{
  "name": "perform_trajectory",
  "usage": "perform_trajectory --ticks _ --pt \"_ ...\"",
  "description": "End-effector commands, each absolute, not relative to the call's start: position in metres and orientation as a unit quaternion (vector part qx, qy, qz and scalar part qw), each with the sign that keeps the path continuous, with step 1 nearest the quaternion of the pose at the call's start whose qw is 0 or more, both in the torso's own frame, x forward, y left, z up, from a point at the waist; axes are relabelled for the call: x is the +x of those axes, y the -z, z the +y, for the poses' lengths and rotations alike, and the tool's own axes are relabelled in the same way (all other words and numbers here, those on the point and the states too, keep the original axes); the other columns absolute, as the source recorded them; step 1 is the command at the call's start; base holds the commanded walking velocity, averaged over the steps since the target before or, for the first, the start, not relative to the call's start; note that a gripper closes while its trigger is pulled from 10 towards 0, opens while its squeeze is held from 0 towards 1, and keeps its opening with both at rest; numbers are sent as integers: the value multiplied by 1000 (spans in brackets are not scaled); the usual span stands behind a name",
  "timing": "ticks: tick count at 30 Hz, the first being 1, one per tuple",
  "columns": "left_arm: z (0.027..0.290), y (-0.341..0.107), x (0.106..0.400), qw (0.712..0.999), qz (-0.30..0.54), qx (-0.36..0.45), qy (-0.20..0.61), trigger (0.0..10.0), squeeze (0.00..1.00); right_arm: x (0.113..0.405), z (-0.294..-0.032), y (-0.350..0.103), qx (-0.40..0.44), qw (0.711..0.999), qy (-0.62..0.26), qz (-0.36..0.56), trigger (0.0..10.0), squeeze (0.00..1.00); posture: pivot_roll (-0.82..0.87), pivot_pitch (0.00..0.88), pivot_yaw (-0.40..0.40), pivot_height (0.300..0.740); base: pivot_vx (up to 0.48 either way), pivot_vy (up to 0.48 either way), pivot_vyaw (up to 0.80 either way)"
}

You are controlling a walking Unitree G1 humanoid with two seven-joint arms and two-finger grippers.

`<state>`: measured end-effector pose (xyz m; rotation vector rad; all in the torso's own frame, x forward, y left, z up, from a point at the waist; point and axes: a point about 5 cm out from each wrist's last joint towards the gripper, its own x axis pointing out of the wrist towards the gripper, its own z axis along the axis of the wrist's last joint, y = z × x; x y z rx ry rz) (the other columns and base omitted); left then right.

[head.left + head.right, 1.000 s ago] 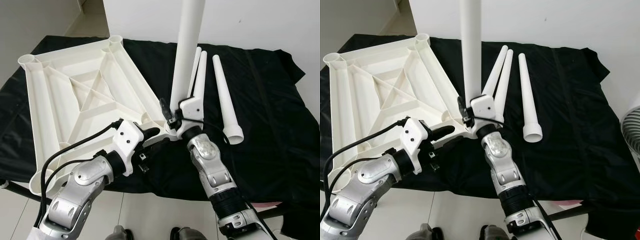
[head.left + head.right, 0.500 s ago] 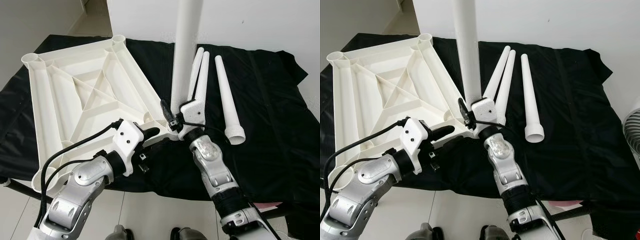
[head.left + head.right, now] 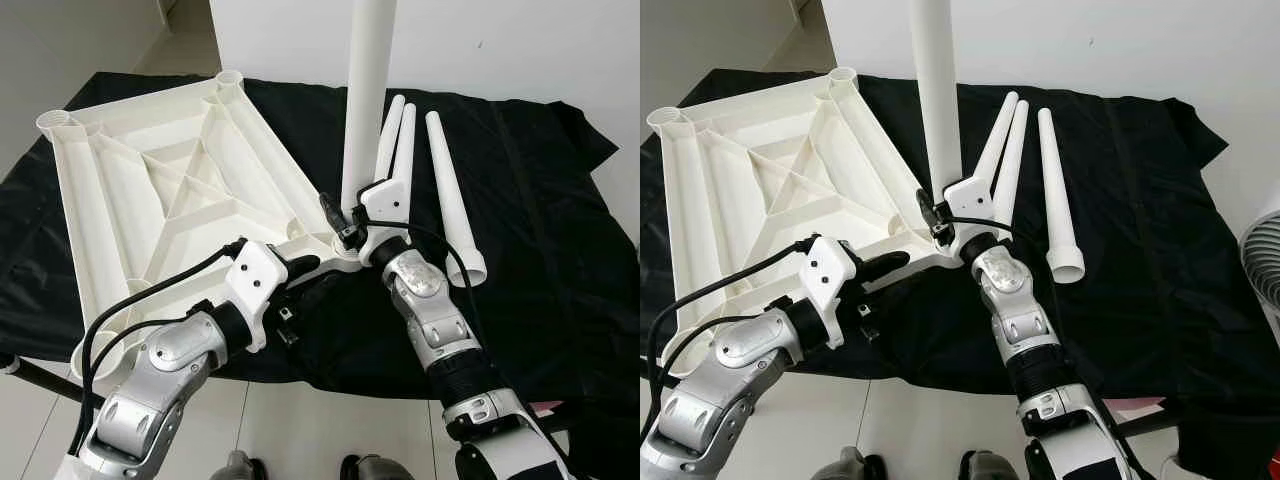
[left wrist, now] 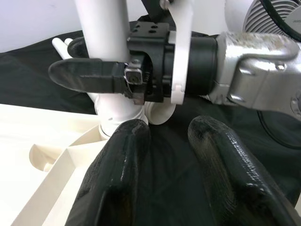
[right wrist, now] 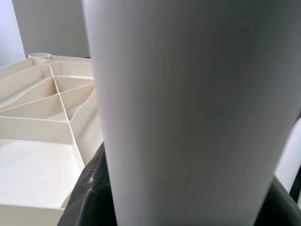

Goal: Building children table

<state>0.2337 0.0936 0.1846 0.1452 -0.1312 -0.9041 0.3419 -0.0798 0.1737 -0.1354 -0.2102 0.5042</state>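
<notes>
Tabletop (image 3: 150, 190): the white plastic top is laid upside down, ribbed underside up, on the left part of a black cloth (image 3: 540, 220); round leg sockets are seen at its corners.
Left gripper (image 3: 305, 268): it is held low at the near right corner of the tabletop, just beside the socket there; in the left wrist view its two black fingers (image 4: 117, 174) are spread apart with only cloth between them.
Upright leg (image 3: 365, 100): one white leg is stood vertically with its foot at that near right corner socket.
Right gripper (image 3: 350, 232): it is pinched onto the upright leg low down, close above the socket.
Spare legs (image 3: 400, 140): two are laid touching side by side on the cloth behind the right gripper.
Third leg (image 3: 452, 195): it is laid apart to their right, wide end nearest the robot.
</notes>
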Motion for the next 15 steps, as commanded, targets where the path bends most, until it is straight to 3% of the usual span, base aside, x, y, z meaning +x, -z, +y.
perform_trajectory --ticks 1,15 --pt "95 -180 233 899 -56 76 428 10000 0 336 -92 -114 -55 968 -241 50 10000 0 -5 140 30 740 0 0 0" --pt "94 -180 233 897 -56 77 432 10000 0 336 -96 -109 -52 966 -244 76 10000 0 -9 128 28 740 0 0 0"
